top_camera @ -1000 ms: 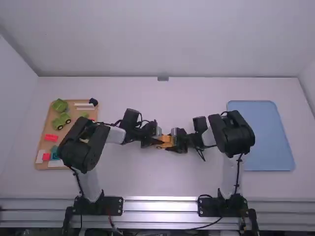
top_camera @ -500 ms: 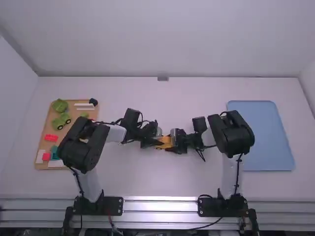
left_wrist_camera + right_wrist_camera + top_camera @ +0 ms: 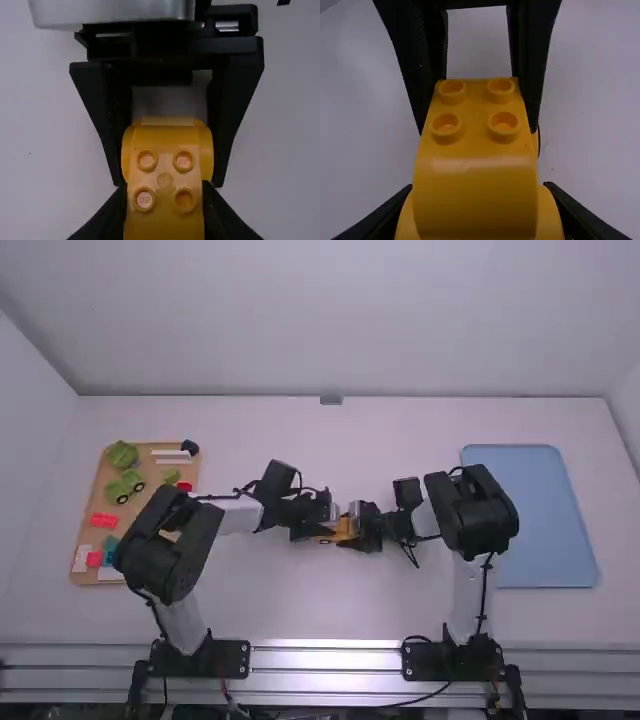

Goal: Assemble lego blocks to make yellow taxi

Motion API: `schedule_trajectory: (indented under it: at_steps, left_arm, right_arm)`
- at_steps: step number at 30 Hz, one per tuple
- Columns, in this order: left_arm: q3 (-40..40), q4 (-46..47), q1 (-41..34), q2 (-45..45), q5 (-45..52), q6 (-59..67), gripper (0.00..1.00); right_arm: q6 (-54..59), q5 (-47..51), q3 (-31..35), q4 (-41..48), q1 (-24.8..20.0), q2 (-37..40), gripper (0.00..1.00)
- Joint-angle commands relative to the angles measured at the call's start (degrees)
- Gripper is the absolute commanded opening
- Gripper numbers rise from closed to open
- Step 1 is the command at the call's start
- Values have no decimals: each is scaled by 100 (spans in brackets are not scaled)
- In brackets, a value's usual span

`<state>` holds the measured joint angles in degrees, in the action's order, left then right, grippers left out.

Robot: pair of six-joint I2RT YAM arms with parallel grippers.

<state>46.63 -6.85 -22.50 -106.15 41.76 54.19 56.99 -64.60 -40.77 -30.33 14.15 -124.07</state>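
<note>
A yellow-orange taxi body (image 3: 343,530) of joined pieces is at the table's middle, between the left gripper (image 3: 325,532) and the right gripper (image 3: 361,532). In the left wrist view the left gripper (image 3: 165,207) has its fingers against both sides of the yellow body (image 3: 165,172), whose studded top faces the camera; the other gripper's fingers flank the far end. The right wrist view has the right gripper (image 3: 477,210) shut on the rounded end of the yellow body (image 3: 475,165), four studs beyond it, while the left gripper's fingers straddle the studded part.
At the left lies a wooden tray (image 3: 98,496) bearing green, red, teal and white blocks, partly under the left arm. A light blue tray (image 3: 530,515) lies at the right, close beside the right arm.
My left gripper has shifted slightly right toward the right one, and its arm's near joint has swung a little left, uncovering a red block on the tray. The right arm has barely moved.
</note>
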Motion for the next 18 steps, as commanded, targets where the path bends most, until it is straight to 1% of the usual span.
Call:
schedule_trajectory:
  at_steps: [1, 2, 4, 7, 8, 10, 11, 12, 15, 18]
  left_arm:
    - [-94, 151, -254, -452, -400, -90, 45]
    - [-7, 170, -219, -452, -321, -101, 39]
    - [94, 236, -166, -452, -177, -35, 35]
    - [249, 404, 37, -413, -13, 46, 34]
    - [271, 520, 153, -348, 140, 160, 31]
    - [269, 682, 330, -236, 417, 428, 34]
    - [251, 837, 531, -105, 726, 654, 56]
    - [243, 922, 651, -33, 890, 782, 99]
    - [162, 1246, 1060, 267, 1362, 1248, 99]
    - [83, 1283, 1342, 459, 1602, 1375, 99]
  right_arm:
    - [-13, -7, -127, -44, 122, -87, 57]
    - [-17, -4, -127, -42, 122, -87, 57]
    - [-22, -7, -127, -44, 122, -87, 57]
    - [-20, -9, -127, -44, 122, -87, 57]
    - [-17, -4, -127, -42, 122, -87, 57]
    - [-17, -7, -127, -24, 122, -87, 57]
    - [-20, -2, -127, -28, 122, -87, 57]
    - [-17, -4, -127, -26, 122, -87, 57]
    - [-28, -4, -127, -42, 122, -87, 57]
    - [-221, -7, -133, -118, 122, -87, 58]
